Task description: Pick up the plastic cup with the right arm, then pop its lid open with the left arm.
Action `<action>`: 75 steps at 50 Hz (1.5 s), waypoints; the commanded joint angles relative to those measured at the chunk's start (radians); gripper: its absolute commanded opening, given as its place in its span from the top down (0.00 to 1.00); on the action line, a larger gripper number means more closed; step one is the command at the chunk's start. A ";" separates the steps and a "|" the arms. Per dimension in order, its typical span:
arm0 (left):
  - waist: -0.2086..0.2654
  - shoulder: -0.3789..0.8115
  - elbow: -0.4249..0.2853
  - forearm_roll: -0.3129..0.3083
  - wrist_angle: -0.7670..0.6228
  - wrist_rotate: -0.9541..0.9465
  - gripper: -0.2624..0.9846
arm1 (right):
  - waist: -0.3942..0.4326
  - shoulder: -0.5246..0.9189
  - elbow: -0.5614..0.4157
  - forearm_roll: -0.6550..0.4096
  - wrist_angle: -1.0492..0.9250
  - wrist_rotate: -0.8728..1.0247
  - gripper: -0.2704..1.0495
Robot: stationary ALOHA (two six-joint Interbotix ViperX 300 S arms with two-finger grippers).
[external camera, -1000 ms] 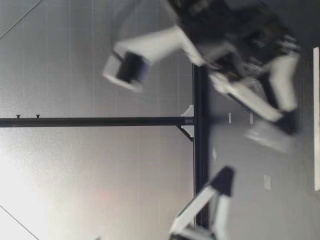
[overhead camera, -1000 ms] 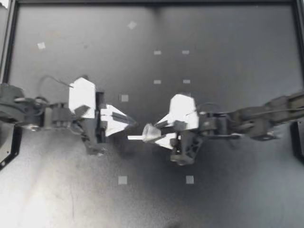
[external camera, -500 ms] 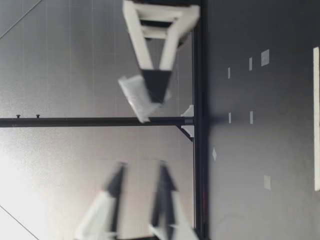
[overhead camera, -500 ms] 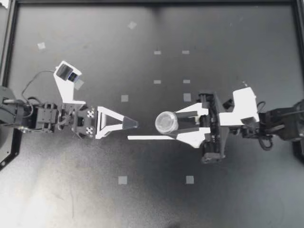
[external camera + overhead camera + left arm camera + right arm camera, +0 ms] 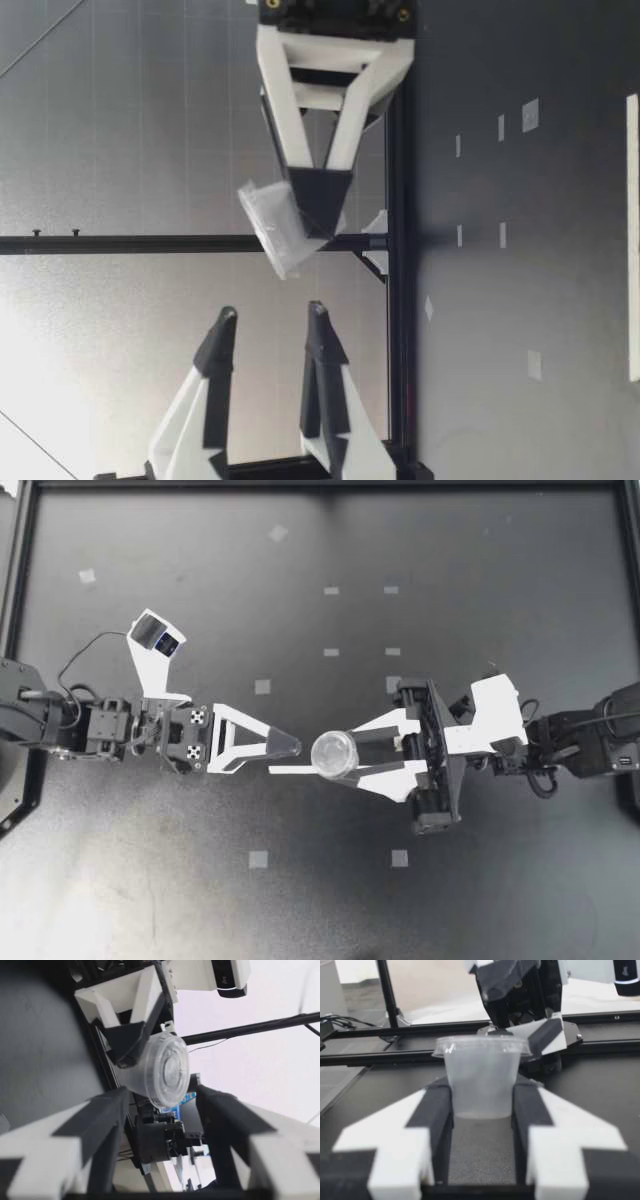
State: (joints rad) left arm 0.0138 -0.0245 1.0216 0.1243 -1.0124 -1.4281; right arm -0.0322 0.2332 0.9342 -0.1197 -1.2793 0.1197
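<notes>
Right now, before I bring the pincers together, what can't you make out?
- Contents of the cup: the plastic is cloudy in every view, and I cannot tell whether it has a lid.
- The white strip, top view: one end is covered by the cup and my right pincer.
- Opening of my left pincer, top view: the fingers are stacked. The low view shows it open.

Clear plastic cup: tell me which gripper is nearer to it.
Right. My right gripper is shut on the clear plastic cup; my left gripper, open, faces it without touching.
</notes>
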 commanded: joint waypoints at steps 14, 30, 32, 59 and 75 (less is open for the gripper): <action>-0.002 0.005 -0.023 0.003 -0.005 0.006 0.35 | 0.003 -0.006 -0.040 -0.003 0.018 0.000 0.53; -0.002 0.008 -0.048 0.005 -0.015 0.006 0.34 | 0.003 0.031 -0.055 0.003 0.051 0.005 0.53; 0.000 0.003 -0.052 0.006 -0.023 0.006 0.34 | 0.003 0.040 -0.057 0.003 0.086 0.008 0.54; 0.017 -0.052 -0.031 0.006 -0.029 0.276 0.34 | 0.028 -0.018 -0.018 0.003 0.193 0.107 0.55; 0.020 -0.256 0.051 0.005 0.150 1.086 0.34 | 0.035 -0.287 0.044 0.002 0.224 0.107 0.55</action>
State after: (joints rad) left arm 0.0307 -0.2209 1.0692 0.1289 -0.9004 -0.4326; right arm -0.0015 0.0169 0.9771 -0.1166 -1.0615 0.2270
